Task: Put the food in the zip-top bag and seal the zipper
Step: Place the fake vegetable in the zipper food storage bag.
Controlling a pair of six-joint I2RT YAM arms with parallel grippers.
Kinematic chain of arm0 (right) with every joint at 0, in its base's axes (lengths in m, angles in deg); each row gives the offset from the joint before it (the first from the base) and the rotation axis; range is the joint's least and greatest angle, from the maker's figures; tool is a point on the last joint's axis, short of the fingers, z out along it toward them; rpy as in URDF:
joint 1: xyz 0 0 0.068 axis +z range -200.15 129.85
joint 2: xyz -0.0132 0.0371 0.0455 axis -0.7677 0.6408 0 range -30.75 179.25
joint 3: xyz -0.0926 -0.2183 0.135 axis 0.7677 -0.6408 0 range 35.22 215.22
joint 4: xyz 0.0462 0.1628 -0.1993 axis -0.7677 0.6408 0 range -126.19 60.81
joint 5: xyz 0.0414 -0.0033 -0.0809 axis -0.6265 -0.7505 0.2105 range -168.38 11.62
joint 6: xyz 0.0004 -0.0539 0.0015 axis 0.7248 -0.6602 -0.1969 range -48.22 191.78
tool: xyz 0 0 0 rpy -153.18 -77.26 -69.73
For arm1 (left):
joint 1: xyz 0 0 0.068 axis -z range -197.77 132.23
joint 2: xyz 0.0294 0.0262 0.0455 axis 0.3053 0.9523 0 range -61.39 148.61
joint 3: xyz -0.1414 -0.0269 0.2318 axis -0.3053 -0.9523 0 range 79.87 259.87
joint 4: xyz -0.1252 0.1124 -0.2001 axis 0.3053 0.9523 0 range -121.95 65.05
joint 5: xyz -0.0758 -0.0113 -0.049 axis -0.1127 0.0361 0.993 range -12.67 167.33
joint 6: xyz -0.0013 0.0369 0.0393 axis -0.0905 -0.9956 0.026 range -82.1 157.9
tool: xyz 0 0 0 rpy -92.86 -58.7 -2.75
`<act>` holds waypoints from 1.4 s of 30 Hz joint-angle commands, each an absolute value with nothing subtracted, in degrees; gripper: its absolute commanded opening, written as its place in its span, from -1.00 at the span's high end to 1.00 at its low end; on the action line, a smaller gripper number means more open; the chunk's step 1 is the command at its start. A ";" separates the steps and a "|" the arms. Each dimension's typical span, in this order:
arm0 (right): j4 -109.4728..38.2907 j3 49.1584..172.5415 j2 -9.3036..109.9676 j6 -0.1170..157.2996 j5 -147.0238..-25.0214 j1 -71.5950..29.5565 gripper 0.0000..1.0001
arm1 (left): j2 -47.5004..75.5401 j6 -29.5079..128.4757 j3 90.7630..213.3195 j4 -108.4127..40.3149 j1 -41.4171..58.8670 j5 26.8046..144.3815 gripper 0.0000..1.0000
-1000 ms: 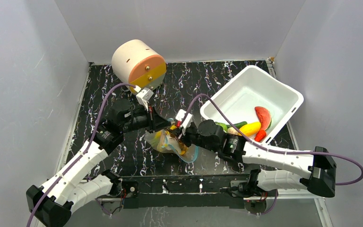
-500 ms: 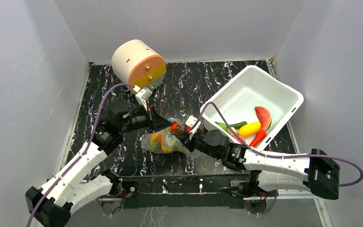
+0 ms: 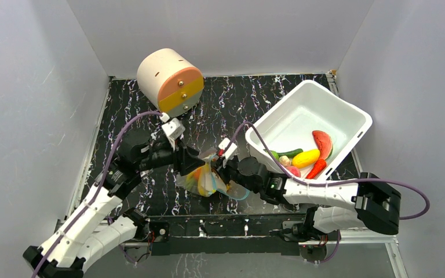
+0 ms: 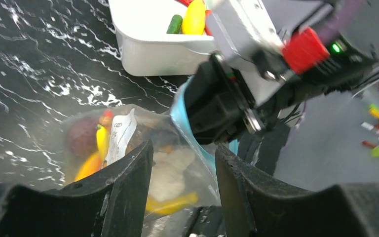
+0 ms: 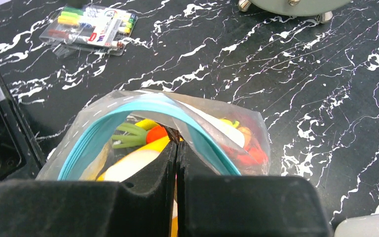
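The zip-top bag, holding food, lies mid-tabletop between both arms. The right end effector reaches, shut, into its open mouth. The left end effector stands part-open at the bag.

White tub, cream-orange drum, marker packet

No wording can be read anywhere: the white label on the clear zip-top bag carries small dark print too blurred to make out, and the clear packet of marker pens shows red and dark printing too small to read.
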State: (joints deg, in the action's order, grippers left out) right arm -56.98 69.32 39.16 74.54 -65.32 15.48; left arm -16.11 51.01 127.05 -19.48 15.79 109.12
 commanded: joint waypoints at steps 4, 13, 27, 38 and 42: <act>-58.65 77.44 43.67 82.60 -60.41 14.12 1.00 | -22.96 26.32 129.37 -6.43 15.98 114.20 0.07; -55.34 84.44 50.07 93.43 -58.61 10.85 1.00 | -27.34 20.76 121.96 -11.35 16.00 120.97 0.07; -54.11 87.43 53.00 96.51 -59.43 10.14 1.00 | -28.67 16.37 111.64 -22.97 16.03 117.60 0.06; -53.90 87.23 52.47 96.89 -59.49 10.15 1.00 | -24.81 16.17 108.86 -29.08 16.00 113.67 0.06; -54.41 86.76 52.18 96.91 -60.08 10.15 1.00 | -23.99 17.33 108.51 -31.42 16.02 111.78 0.12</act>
